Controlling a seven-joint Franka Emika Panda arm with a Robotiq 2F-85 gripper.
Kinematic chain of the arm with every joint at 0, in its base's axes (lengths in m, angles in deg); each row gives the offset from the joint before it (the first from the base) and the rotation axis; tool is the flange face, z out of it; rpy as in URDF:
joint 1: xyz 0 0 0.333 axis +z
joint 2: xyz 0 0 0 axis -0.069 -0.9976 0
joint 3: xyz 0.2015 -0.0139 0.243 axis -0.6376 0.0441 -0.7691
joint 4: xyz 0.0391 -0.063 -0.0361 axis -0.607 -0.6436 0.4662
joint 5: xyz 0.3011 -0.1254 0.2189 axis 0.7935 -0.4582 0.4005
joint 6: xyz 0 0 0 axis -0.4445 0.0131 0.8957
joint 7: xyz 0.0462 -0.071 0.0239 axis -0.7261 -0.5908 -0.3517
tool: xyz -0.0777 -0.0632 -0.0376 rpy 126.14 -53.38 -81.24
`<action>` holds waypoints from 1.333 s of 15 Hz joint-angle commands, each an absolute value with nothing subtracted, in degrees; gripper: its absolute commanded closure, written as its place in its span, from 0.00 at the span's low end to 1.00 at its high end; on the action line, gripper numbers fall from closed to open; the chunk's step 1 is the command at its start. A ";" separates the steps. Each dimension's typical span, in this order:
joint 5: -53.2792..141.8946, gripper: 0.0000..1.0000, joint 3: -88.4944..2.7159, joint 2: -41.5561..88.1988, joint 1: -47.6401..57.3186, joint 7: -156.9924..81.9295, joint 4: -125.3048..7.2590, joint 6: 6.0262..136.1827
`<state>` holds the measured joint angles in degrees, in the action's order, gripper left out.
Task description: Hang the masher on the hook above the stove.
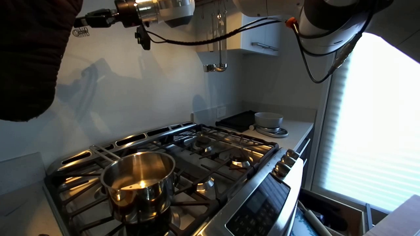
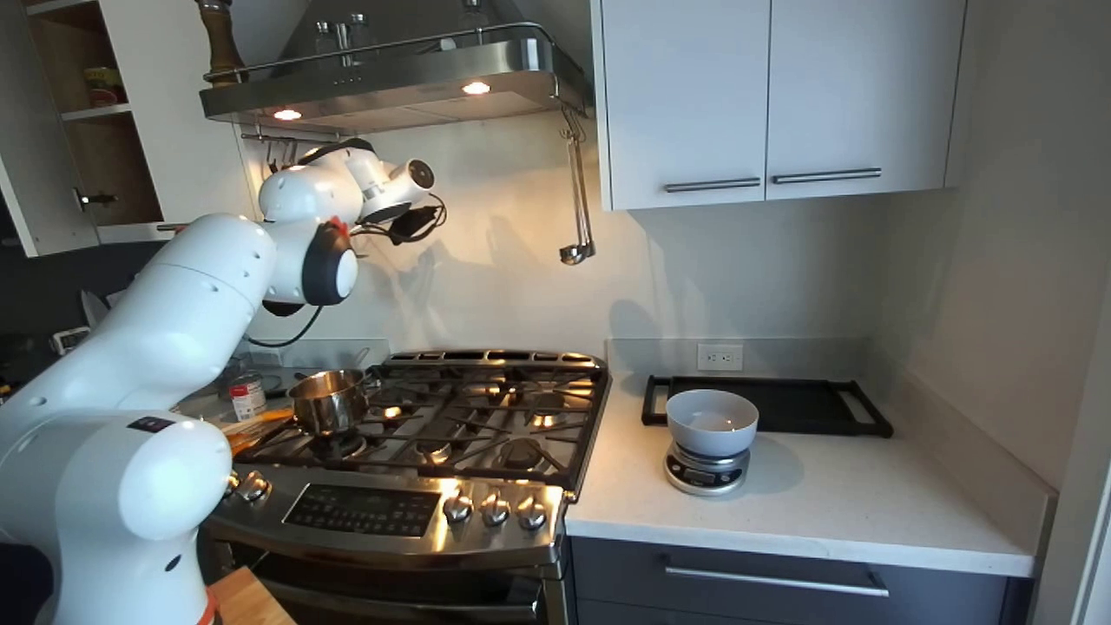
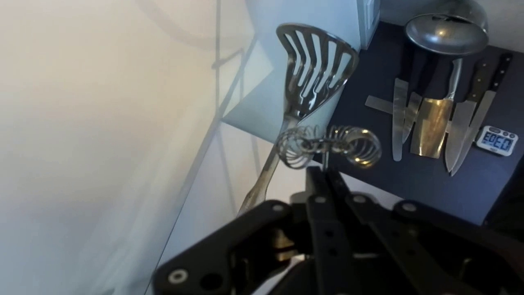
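Note:
In the wrist view the masher has a head of coiled wire [image 3: 327, 145] on a thin rod. My gripper [image 3: 326, 174] has its fingertips closed together round that rod, with the coil just beyond them. In an exterior view the coil [image 1: 81, 31] hangs just below the fingertips of the gripper [image 1: 78, 22], close to the wall. The masher's upper handle is hidden. The stove [image 1: 259, 203] lies below the arm and also shows in an exterior view [image 2: 373, 508]. A rail with hooks [image 2: 291, 137] is on the wall below the hood's left end; the arm covers part of it.
A slotted turner [image 3: 315, 69] hangs beside the masher. Ladles [image 2: 575, 252] hang at the range hood's [image 2: 373, 82] right end. A steel pot [image 1: 137, 186] stands on the stove. Several knives [image 3: 436, 127] lie on a dark surface. A dark padded sleeve [image 1: 29, 59] fills an exterior view's left.

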<state>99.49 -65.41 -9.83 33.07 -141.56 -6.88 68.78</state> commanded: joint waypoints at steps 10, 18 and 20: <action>99.14 0.99 -65.81 -11.93 32.51 -140.92 -2.79 57.30; 98.48 0.99 -65.29 -12.15 33.53 -140.48 -2.19 56.02; 98.79 0.99 -65.41 -12.12 33.42 -140.46 -2.05 56.37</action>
<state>99.47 -65.55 -10.46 33.06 -141.51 -5.33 57.73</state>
